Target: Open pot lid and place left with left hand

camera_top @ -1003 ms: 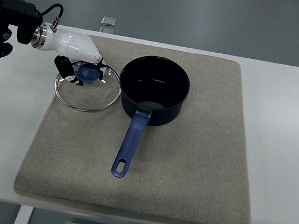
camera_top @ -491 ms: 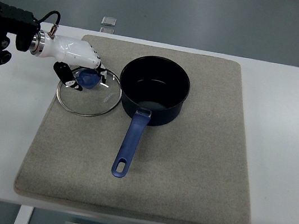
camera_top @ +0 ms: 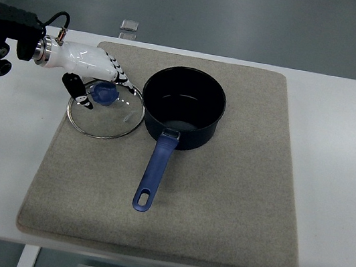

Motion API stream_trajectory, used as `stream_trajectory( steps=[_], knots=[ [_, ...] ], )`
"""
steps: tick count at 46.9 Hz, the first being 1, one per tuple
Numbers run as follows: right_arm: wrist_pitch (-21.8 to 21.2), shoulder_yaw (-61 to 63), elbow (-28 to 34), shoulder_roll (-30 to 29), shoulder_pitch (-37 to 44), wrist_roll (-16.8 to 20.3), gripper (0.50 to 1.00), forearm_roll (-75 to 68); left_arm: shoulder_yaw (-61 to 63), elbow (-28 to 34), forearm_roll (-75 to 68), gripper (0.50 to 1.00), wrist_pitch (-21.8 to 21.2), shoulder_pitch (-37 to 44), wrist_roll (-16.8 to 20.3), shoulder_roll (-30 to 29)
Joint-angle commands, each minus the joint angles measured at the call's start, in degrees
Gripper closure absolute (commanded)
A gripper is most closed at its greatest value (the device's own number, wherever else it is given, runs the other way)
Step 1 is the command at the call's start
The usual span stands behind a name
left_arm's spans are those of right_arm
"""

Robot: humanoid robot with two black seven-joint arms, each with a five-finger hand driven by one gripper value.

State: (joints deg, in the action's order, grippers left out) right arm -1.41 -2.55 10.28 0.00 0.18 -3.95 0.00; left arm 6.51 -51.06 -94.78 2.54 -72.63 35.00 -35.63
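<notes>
Top view: the left hand [camera_top: 94, 83], reaching in from the upper left of the frame, holds its fingers open around the blue knob [camera_top: 104, 93] of the glass lid [camera_top: 105, 112] — which lies on the grey mat [camera_top: 235, 197], just left of the open pot [camera_top: 183, 107]. A careless retreat could catch the knob and drag the lid against the pot, or off the mat onto the table [camera_top: 348, 174].

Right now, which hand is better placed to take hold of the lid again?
Left. The left hand is already at the blue knob of the glass lid, lying on the mat left of the pot. No right hand is in view.
</notes>
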Motion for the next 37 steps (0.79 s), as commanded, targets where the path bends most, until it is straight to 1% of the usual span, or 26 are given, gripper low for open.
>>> stream_trajectory(
  steps=[1, 14, 19, 24, 27, 28, 37],
  knots=[
    [0.0, 0.0, 0.0, 0.0, 0.0, 0.0, 0.583, 0.0, -0.1, 0.0, 0.1, 0.613, 0.0, -0.5, 0.0, -0.1],
    [0.0, 0.0, 0.0, 0.0, 0.0, 0.0, 0.583, 0.0, -3.6, -1.7, 0.6, 0.613, 0.5, -1.8, 0.0, -2.0],
    [0.0, 0.0, 0.0, 0.0, 0.0, 0.0, 0.585, 0.0, -5.4, -1.7, 2.8, 0.613, 0.5, -2.3, 0.0, -2.0],
    [0.0, 0.0, 0.0, 0.0, 0.0, 0.0, 0.583, 0.0, -7.5, -1.4, 9.7, 0.611, 0.6, -2.2, 0.0, -2.0],
    [0.0, 0.0, 0.0, 0.0, 0.0, 0.0, 0.583, 0.0, -7.6, -1.2, 14.9, 0.581, 0.5, -2.2, 0.0, -1.6],
    [0.0, 0.0, 0.0, 0.0, 0.0, 0.0, 0.583, 0.0, -7.8, -1.1, 16.7, 0.579, 0.4, -2.2, 0.0, -1.3],
    [0.0, 0.0, 0.0, 0.0, 0.0, 0.0, 0.583, 0.0, -11.7, 1.5, 36.9, 0.585, 0.2, -2.3, 0.0, -0.8]
  ],
)
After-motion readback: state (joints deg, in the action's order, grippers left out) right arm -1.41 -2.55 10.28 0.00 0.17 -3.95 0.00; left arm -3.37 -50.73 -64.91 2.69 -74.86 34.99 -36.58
